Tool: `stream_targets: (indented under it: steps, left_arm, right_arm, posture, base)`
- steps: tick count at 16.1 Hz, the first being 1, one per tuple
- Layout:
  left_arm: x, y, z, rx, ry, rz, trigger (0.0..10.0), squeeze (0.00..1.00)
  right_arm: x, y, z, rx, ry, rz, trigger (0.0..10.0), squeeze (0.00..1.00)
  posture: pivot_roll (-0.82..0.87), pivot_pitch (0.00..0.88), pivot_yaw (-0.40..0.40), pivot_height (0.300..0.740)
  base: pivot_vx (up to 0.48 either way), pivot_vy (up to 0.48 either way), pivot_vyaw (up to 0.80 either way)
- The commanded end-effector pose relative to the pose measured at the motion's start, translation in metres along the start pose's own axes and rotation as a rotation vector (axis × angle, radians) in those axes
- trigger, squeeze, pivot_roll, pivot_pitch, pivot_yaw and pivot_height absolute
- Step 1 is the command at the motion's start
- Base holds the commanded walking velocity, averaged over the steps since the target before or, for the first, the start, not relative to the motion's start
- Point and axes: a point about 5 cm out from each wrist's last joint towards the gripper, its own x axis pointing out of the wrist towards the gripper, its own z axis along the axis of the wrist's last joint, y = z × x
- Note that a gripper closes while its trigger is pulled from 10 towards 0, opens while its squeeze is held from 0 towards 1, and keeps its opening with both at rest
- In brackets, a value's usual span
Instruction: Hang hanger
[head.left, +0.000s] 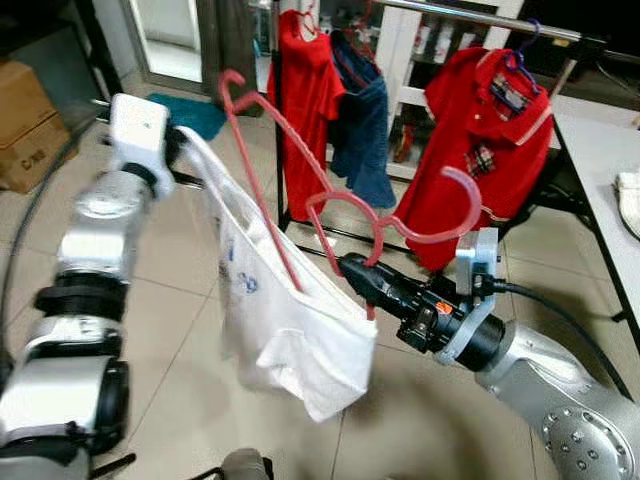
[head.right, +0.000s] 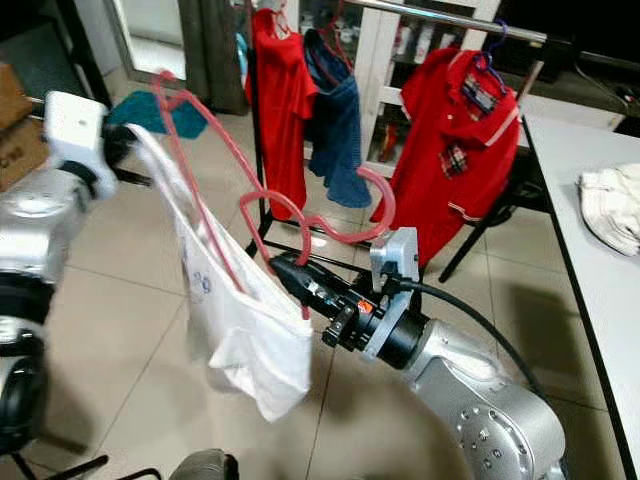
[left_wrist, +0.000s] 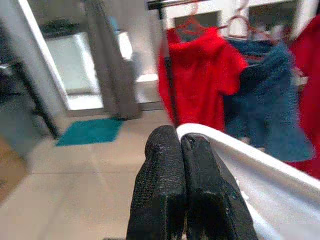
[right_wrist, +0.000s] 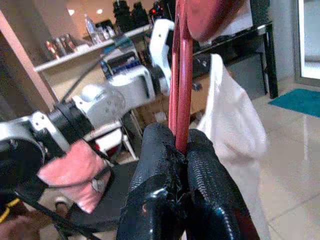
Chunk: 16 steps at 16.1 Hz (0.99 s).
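We see the hanger (head.left: 300, 200) at centre, its hook toward 2 to 3 o'clock, with a shirt (head.left: 280, 300) draped on it. Our left claw (left_wrist: 182, 145) pinches the shirt's edge at 10 o'clock; our right claw (right_wrist: 182, 150) clamps the hanger's bar at 4 o'clock. Behind, at 12 to 1 o'clock, stands the rack (head.left: 480, 15) with hung garments (head.left: 480, 130). A tabletop (head.right: 590, 200) lies at 3 o'clock, a mat (head.left: 190, 110) on the floor at 11.

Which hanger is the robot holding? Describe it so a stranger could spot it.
In front of the metal clothes rack with its red and blue garments, the two silver arms hold a white shirt over the tiled floor. The pink plastic hanger is threaded through it, pinched by the right gripper. Unlike the hangers on the rail, it hangs from nothing and tilts.
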Motion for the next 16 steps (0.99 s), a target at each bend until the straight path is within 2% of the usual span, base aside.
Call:
stream_targets:
  steps: [1,2,4,5,7,8,9,10,11,13,14,15,16]
  left_arm:
    - [0.002,-0.031,0.004,-0.028,-0.052,-0.17,0.0,0.0]
    - [0.002,-0.034,0.004,-0.028,-0.053,-0.186,0.0,0.0]
    - [-0.018,-0.091,0.003,-0.06,-0.078,-0.46,0.0,0.0]
    - [-0.022,-0.098,0.004,-0.071,-0.084,-0.49,0.0,0.0]
    - [-0.054,-0.132,0.017,-0.158,-0.132,-0.689,0.0,0.0]
    - [-0.062,-0.136,0.02,-0.183,-0.145,-0.727,0.0,0.0]
    - [-0.079,-0.136,0.03,-0.244,-0.179,-0.764,0.0,0.0]
    - [-0.083,-0.133,0.034,-0.278,-0.198,-0.757,0.0,0.0]
    - [-0.09,-0.125,0.045,-0.382,-0.248,-0.732,0.0,0.0]
    - [-0.096,-0.113,0.053,-0.465,-0.293,-0.71,0.0,0.0]
    - [-0.097,-0.099,0.047,-0.449,-0.253,-0.651,0.0,0.0]
    - [-0.096,-0.092,0.036,-0.375,-0.177,-0.599,0.0,0.0]
    - [-0.086,-0.072,0.005,-0.202,0.012,-0.384,4.9,0.0]
  right_arm:
    - [0.006,-0.016,0.002,-0.016,-0.014,-0.145,0.0,0.0]
    - [0.007,-0.018,0.002,-0.016,-0.015,-0.166,0.0,0.0]
    - [0.024,-0.045,0.005,-0.015,-0.118,-0.429,0.0,0.0]
    - [0.026,-0.047,0.005,-0.015,-0.131,-0.45,0.0,0.0]
    - [0.028,-0.067,0.012,0.022,-0.284,-0.683,0.0,0.0]
    - [0.026,-0.074,0.012,0.035,-0.324,-0.752,0.0,0.0]
    - [0.017,-0.089,0.012,0.063,-0.392,-0.867,0.0,0.0]
    - [0.014,-0.094,0.012,0.084,-0.423,-0.899,0.0,0.0]
    - [0.007,-0.101,0.013,0.135,-0.475,-0.949,0.0,0.0]
    - [0.003,-0.105,0.015,0.114,-0.507,-0.98,0.0,0.0]
    - [-0.002,-0.107,0.017,0.074,-0.52,-1.004,0.0,0.0]
    - [-0.006,-0.109,0.016,0.056,-0.516,-1.017,0.0,0.0]
    - [-0.013,-0.108,0.011,0.011,-0.449,-1.031,7.7,0.0]
  posture:
    - [0.02,0.027,-0.037,0.74]
    - [0.02,0.027,-0.037,0.74]
    - [0.02,0.023,-0.026,0.74]
    - [0.02,0.023,-0.026,0.74]
    - [0.04,0.018,-0.051,0.74]
    - [0.05,0.018,-0.055,0.74]
    - [0.06,0.024,-0.073,0.74]
    - [0.07,0.029,-0.078,0.74]
    - [0.07,0.028,-0.08,0.74]
    - [0.07,0.024,-0.08,0.74]
    - [0.08,0.02,-0.081,0.74]
    - [0.08,0.018,-0.082,0.74]
    - [0.1,0.016,-0.091,0.74]
  base:
    - [0.0,0.0,0.0]
    - [0.0,0.0,0.0]
    - [0.0,0.0,0.0]
    - [0.0,0.0,0.0]
    - [0.0,0.0,0.0]
    - [0.0,0.0,0.0]
    - [0.0,0.0,0.0]
    - [0.0,0.0,0.0]
    - [0.0,0.0,0.0]
    - [0.0,0.0,0.0]
    - [0.0,0.0,0.0]
    - [0.0,0.0,0.0]
    - [0.0,0.0,0.0]
